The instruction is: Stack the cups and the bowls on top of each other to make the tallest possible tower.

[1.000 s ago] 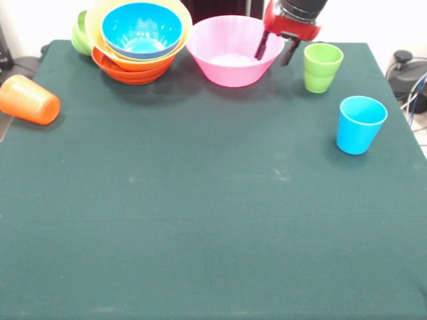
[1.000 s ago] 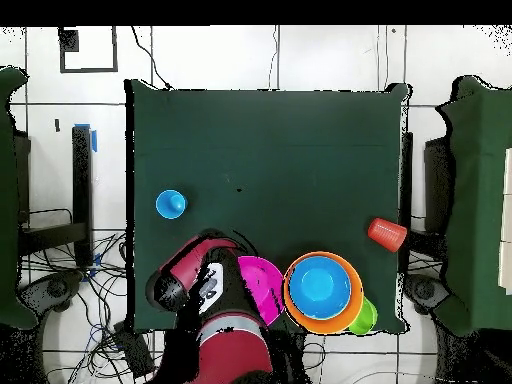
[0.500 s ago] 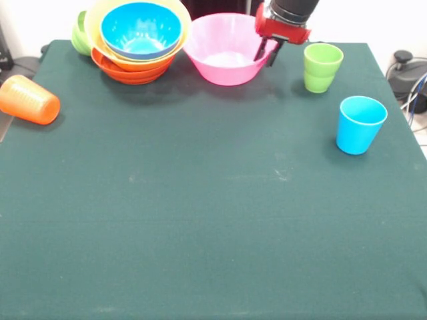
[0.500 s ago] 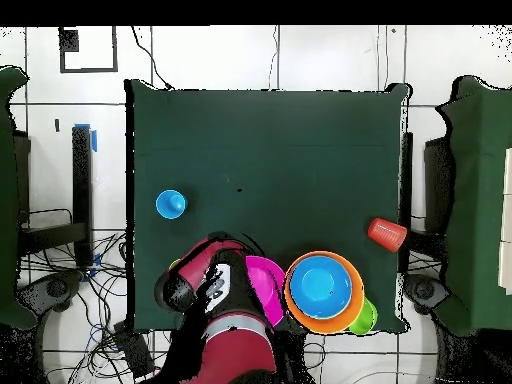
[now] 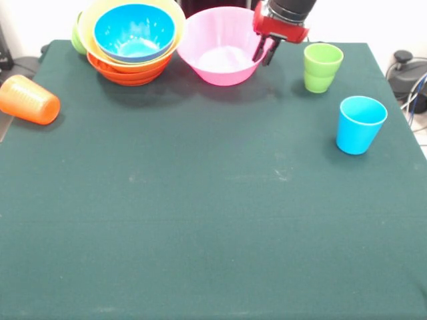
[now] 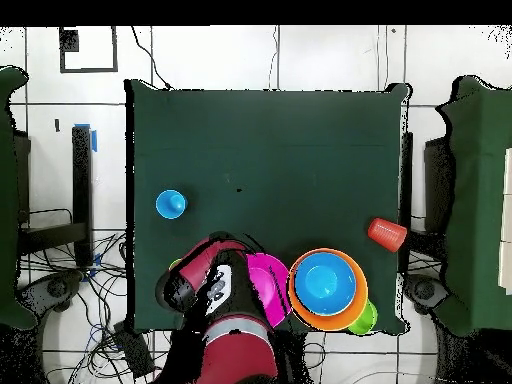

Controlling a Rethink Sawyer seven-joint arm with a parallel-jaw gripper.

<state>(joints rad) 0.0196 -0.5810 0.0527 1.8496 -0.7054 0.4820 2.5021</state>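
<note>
Lime green bowl (image 5: 77, 33) mostly hidden behind stack at 10 o'clock; lime green cup (image 6: 176, 266) nearly covered by arm overhead; gripper (image 5: 265, 52) fingertips visible at pink bowl (image 5: 217, 50) rim.

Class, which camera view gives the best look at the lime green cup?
The front view: the lime green cup stands upright and unobstructed there, beside the gripper at the pink bowl. In the overhead view the arm covers nearly all of it; only a green sliver shows.

Red-black arm reaching down, tool (image 5: 262, 53) fingers pinched close together
</note>
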